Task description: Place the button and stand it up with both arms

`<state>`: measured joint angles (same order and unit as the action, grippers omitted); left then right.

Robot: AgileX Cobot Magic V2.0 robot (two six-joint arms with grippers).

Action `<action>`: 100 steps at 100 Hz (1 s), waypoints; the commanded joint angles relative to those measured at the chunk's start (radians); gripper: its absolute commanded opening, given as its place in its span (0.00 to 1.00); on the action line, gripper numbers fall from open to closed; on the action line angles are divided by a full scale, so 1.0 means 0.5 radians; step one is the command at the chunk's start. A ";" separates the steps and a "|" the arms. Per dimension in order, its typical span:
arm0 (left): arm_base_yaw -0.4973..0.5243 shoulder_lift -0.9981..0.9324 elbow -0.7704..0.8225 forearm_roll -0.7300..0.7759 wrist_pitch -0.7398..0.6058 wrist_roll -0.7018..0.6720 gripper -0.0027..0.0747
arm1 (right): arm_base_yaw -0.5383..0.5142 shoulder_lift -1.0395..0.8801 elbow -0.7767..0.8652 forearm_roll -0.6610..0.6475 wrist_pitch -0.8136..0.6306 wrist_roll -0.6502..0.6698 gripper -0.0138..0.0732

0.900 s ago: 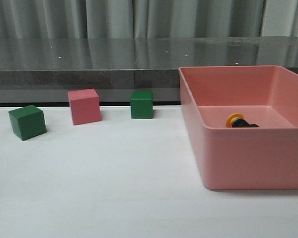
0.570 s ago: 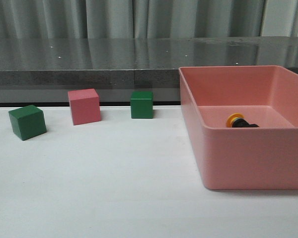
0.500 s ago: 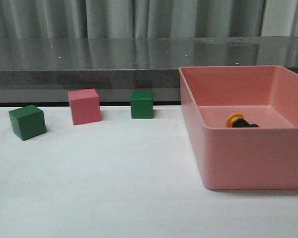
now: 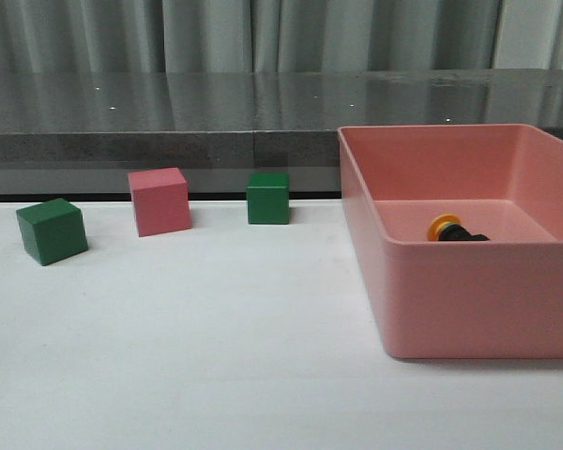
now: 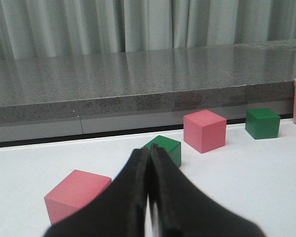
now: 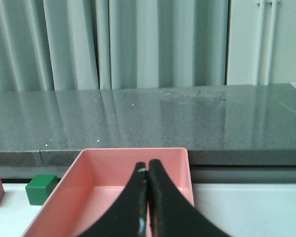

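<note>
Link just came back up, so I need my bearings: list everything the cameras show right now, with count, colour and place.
button: one, yellow cap, black body, lying on its side inside the bin
bin: one, pink, right side of the table
green cubes: two, one far left, one mid-table near the bin
pink cubes: two, one between the green cubes, another seen only by the left wrist camera
table: one, white
ledge: one, grey, behind the table
left gripper: black, shut, empty
right gripper: black, shut, empty, facing the bin
</note>
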<state>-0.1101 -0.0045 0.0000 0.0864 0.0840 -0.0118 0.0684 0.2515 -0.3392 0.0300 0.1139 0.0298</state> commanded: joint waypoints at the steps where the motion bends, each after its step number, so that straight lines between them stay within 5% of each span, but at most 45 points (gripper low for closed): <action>1: 0.007 -0.060 0.090 -0.018 -0.157 -0.009 0.01 | -0.007 0.297 -0.318 0.007 0.045 0.004 0.09; 31: 0.007 -0.060 0.090 -0.018 -0.157 -0.009 0.01 | -0.004 1.186 -0.999 0.271 0.222 -0.020 0.09; 51: 0.007 -0.060 0.090 -0.018 -0.157 -0.009 0.01 | 0.073 1.713 -1.266 0.269 0.514 -0.317 0.12; 61: 0.007 -0.060 0.090 -0.018 -0.157 -0.009 0.01 | 0.143 1.896 -1.354 0.269 0.636 -0.332 0.25; 85: 0.007 -0.060 0.090 -0.018 -0.157 -0.009 0.01 | 0.198 2.145 -1.388 0.267 0.594 -0.483 0.88; 100: 0.007 -0.060 0.090 -0.018 -0.157 -0.009 0.01 | 0.198 2.330 -1.397 0.267 0.512 -0.549 0.90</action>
<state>-0.1101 -0.0045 0.0000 0.0864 0.0840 -0.0118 0.1665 1.3918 -1.0017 0.1565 0.4482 -0.2106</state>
